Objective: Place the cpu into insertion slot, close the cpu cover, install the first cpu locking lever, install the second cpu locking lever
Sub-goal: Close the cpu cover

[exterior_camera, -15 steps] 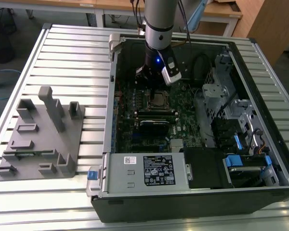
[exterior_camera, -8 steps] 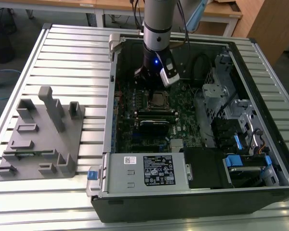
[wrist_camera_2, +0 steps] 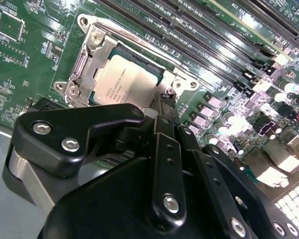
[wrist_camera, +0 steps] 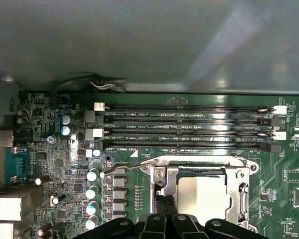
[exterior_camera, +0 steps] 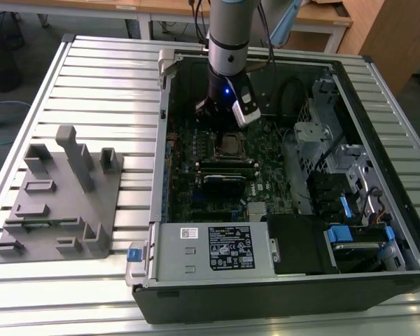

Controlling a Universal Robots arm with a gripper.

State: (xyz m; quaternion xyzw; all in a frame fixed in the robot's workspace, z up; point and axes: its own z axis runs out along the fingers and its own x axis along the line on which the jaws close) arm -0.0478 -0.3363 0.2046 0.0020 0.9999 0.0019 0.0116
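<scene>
Under the square cut-out of the cpu cover [wrist_camera: 241,186], flat on the green motherboard [wrist_camera: 276,199], we see the cpu [wrist_camera: 202,191]. Long black memory slots [wrist_camera: 189,130] run just beside the cover, and a wire lever [wrist_camera: 129,168] juts out past its corner. Our gripper [wrist_camera: 165,201] has its fingers pressed together and empty. Its tips are at the cover's edge, and we cannot tell whether they touch it.

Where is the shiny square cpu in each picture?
Exterior view: the cpu sits mid-board inside the case.
Second wrist view: the cpu lies between the hand and the memory slots.
First wrist view: the cpu lies likewise, framed by the cpu cover.
Shared landmark: the memory slots.
</scene>
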